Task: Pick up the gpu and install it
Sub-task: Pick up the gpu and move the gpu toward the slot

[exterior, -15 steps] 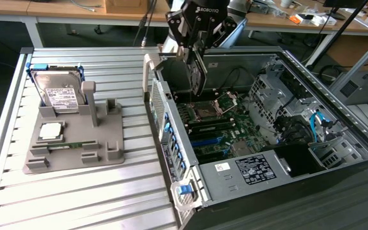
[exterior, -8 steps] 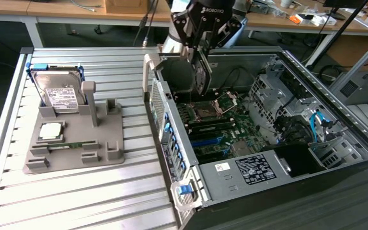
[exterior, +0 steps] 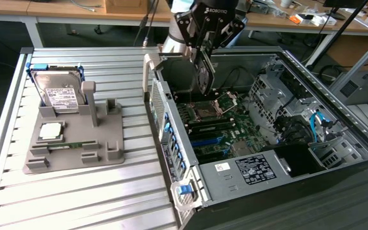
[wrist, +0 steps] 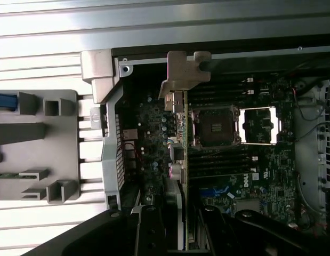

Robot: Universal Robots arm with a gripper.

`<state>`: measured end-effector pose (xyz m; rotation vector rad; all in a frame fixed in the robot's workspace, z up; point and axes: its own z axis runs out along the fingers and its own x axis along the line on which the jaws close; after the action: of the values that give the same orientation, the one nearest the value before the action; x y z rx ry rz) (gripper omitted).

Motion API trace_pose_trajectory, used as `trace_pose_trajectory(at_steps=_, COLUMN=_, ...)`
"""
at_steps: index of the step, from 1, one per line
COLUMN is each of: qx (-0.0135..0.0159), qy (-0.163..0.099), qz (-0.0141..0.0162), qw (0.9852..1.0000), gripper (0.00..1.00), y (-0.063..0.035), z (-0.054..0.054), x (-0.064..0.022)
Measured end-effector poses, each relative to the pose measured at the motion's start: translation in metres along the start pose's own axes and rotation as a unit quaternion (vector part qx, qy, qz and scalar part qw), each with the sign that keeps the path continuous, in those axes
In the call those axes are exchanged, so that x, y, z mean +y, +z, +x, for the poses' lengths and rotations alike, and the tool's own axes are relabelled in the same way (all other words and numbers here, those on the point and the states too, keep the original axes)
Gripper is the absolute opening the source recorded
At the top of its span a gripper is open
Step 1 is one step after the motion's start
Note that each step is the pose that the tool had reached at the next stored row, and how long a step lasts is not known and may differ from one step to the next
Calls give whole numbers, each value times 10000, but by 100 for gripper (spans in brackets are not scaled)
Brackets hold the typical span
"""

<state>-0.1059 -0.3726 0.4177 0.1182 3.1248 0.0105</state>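
My gripper hangs over the rear part of the open computer case and is shut on the gpu. The gpu is a thin dark card held on edge, pointing down at the motherboard. Its lower end is still well above the board, near the CPU socket. In the wrist view the gpu runs edge-on away from the gripper. Its silvery bracket is at the far end, beside the case's rear wall. The dark fingers flank the card on both sides.
On the exterior view's left, a grey holder on the slatted table carries a hard drive, a CPU chip and a green memory stick. Drive cages and blue cables crowd the case's other side.
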Motion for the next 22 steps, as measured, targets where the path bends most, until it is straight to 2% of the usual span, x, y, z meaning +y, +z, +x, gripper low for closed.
trace_pose_trajectory(at_steps=22, qx=2, qy=0, qz=0, qw=10000, gripper=30, y=10, z=-232, x=17)
